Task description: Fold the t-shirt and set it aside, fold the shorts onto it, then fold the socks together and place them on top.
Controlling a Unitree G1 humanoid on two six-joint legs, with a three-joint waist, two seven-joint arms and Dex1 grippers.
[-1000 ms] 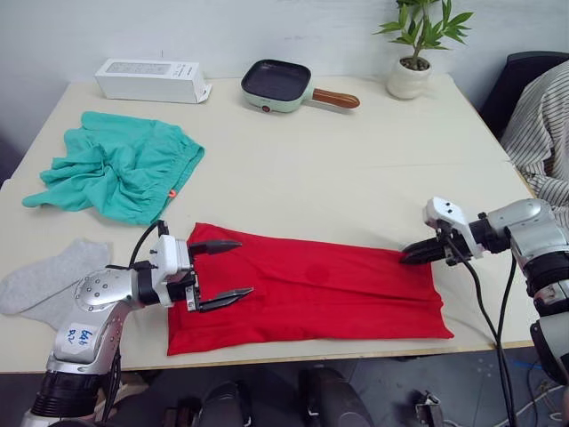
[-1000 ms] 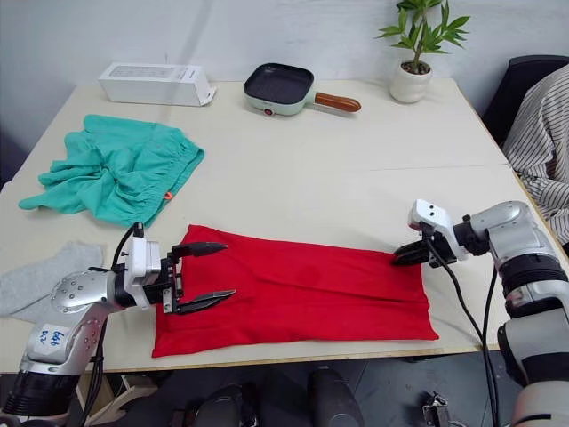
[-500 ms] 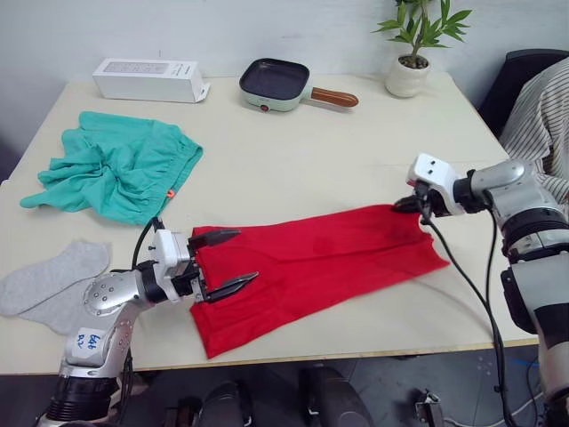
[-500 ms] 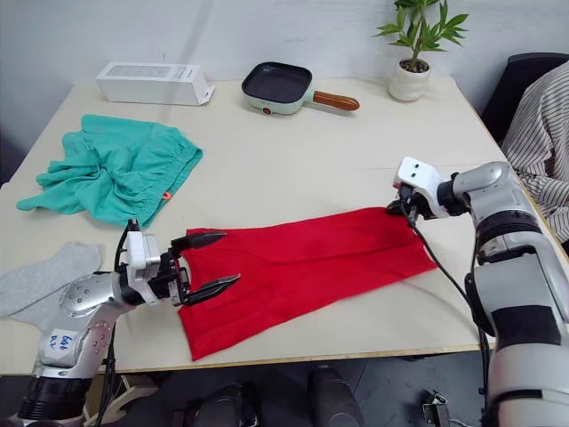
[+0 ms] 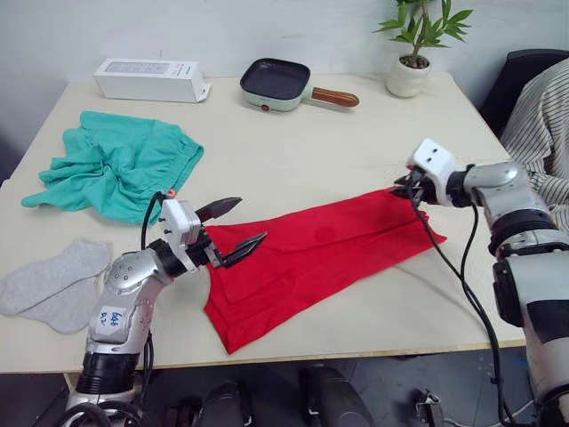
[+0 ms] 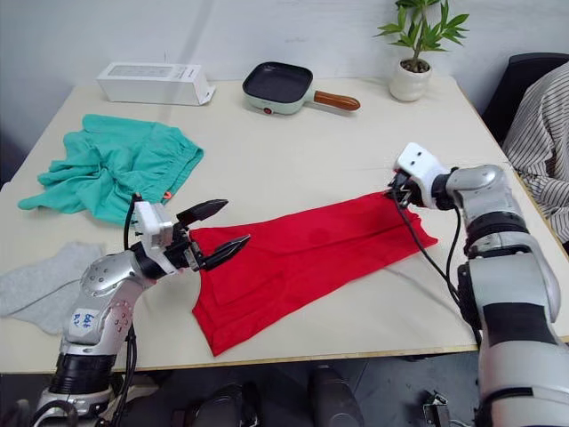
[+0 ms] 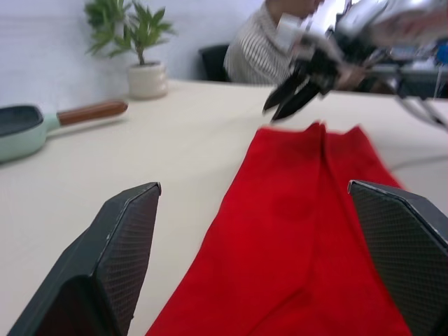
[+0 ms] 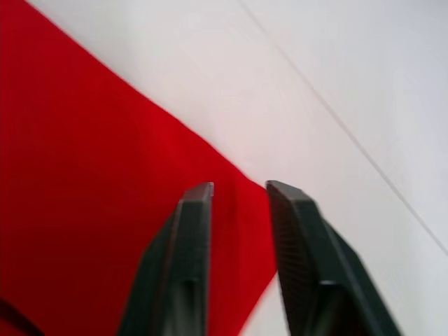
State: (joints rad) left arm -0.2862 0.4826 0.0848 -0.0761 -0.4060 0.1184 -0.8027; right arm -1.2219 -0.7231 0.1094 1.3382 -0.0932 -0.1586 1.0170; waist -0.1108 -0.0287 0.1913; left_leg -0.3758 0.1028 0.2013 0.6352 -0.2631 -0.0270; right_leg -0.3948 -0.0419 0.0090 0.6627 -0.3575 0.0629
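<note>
T-shirt [image 5: 311, 253] lengthwise diagonal, far-right to near-left

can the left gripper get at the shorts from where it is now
Probably yes. The left gripper is open over the t-shirt's near end, and the shorts lie just beyond it on the table with nothing between them.

white box [image 5: 151, 79] at desk [image 5: 302, 151] far edge, mint pan [image 5: 277, 84] with wooden handle beside it, potted plant [image 5: 413, 53] far right, person in striped shirt [image 5: 542, 124] sat alongside
</note>
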